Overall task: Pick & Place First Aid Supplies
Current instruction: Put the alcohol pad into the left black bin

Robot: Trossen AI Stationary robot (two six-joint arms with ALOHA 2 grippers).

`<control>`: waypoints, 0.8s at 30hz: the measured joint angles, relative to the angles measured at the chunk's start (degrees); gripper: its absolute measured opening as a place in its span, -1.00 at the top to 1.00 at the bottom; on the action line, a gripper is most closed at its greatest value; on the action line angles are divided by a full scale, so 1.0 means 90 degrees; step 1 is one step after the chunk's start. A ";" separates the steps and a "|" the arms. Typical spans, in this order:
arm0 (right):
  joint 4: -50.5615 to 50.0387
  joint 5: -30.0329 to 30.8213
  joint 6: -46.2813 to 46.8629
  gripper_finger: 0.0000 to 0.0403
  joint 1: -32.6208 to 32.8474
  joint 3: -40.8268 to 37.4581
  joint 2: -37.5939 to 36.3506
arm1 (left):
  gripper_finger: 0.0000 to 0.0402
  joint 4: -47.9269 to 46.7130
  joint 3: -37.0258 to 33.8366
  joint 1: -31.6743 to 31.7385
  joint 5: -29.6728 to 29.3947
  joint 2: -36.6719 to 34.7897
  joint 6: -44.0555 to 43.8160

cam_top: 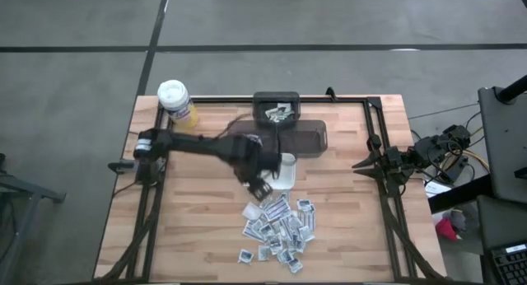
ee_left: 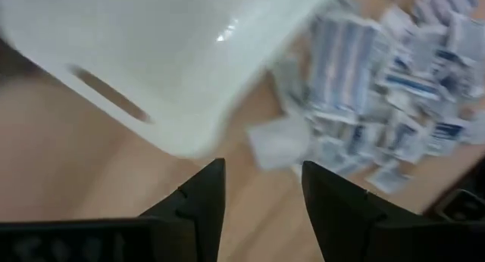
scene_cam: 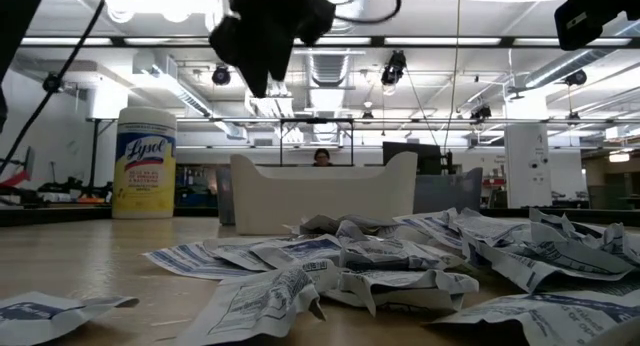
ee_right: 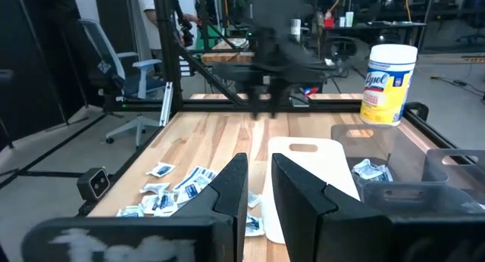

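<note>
Canister: we count one yellow canister (cam_top: 174, 100) with a white lid, standing at the table's back-left corner, well to the left of the white dish (cam_top: 284, 171).

Left gripper: we see the left gripper (cam_top: 260, 189) reaching in from the left and hanging above the table just left of the white dish's front corner. In its wrist view the two dark fingers (ee_left: 198, 198) stand well apart with bare wood between them; we see nothing held.

White dish: we count one, rectangular with cut-out handles, near the table's middle. In the low view it stands behind the packets.

Dark trays: we count three behind the white dish: a small black tray (cam_top: 277, 109) at the back edge with a few packets in it, and two clear dark bins (cam_top: 306, 137) touching or just behind the dish.

Packets: we see one loose heap of packets (cam_top: 278, 228), too many and too overlapped for us to count exactly, roughly two dozen or more, lying just in front of the white dish and spreading forward.

Packets against the jaws: the heap begins just beyond the left fingertips; none lies between them.

Right gripper: the right gripper (ee_right: 260, 188) waits at the table's right edge, well right of the white dish, its fingers narrowly parted around nothing.
</note>
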 joint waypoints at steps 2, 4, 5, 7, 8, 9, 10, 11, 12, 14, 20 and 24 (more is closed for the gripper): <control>0.0000 0.0000 0.0000 0.71 0.0001 0.0000 0.0000 | 0.16 0.0240 -0.0029 -0.0363 -0.0037 0.0003 -0.0563; -0.0001 0.0000 0.0000 0.71 0.0001 0.0000 0.0000 | 0.16 0.0593 -0.0040 -0.0716 -0.0140 0.0010 -0.1155; -0.0002 0.0000 0.0000 0.71 0.0002 0.0000 0.0000 | 0.16 0.0779 -0.0041 -0.0887 -0.0242 0.0012 -0.1444; 0.0000 0.0000 0.0007 0.71 0.0000 0.0000 0.0000 | 0.16 0.1161 -0.0040 -0.1229 -0.0533 0.0012 -0.2000; -0.0001 0.0000 0.0009 0.71 0.0000 0.0000 0.0000 | 0.16 0.1355 -0.0040 -0.1394 -0.0693 0.0012 -0.2265; -0.0001 0.0000 0.0009 0.71 0.0000 0.0000 0.0000 | 0.16 0.1525 -0.0040 -0.1559 -0.0853 0.0012 -0.2525; -0.0001 0.0000 0.0009 0.71 0.0000 -0.0001 0.0000 | 0.16 0.1667 -0.0040 -0.1719 -0.1009 0.0015 -0.2803; -0.0001 0.0000 0.0009 0.71 0.0002 0.0000 0.0000 | 0.16 0.1802 -0.0040 -0.1860 -0.1169 0.0015 -0.3099; 0.0000 0.0000 0.0009 0.71 0.0000 0.0000 0.0000 | 0.16 0.1919 -0.0040 -0.2001 -0.1331 0.0032 -0.3382; 0.0000 0.0000 0.0015 0.71 0.0000 0.0000 0.0000 | 0.17 0.2094 -0.0040 -0.2256 -0.1588 0.0055 -0.3830; 0.0000 0.0000 0.0029 0.71 0.0000 0.0000 0.0000 | 0.17 0.2470 -0.0040 -0.2821 -0.2081 0.0321 -0.4102; 0.0000 0.0000 0.0029 0.71 0.0000 0.0000 0.0000 | 0.17 0.2603 -0.0040 -0.3025 -0.2083 0.0648 -0.3398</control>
